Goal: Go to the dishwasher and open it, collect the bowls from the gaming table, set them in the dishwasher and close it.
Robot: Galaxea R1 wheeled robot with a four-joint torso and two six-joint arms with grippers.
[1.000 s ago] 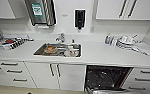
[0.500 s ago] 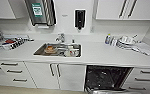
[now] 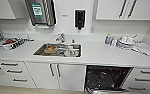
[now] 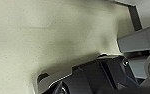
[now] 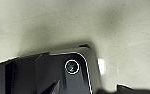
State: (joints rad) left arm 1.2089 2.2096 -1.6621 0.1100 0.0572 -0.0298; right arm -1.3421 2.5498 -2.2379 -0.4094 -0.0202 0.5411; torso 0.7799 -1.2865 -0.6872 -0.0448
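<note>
White tabletop (image 3: 103, 53) fills mid-frame, and the dishwasher (image 3: 106, 77) gapes dark at lower right, door already down. Bowls aren't aboard yet, so I'd back off squarely, clear of that door. Either gripper open or closed? Cannot tell.

a white countertop (image 3: 101, 53) runs along a white wall (image 3: 64, 15), with a steel sink (image 3: 58, 49) set into it. white wall cabinets (image 3: 121, 9) hang above; white drawers (image 3: 13, 71) sit below. the floor (image 4: 41, 37) is pale beige.
</note>
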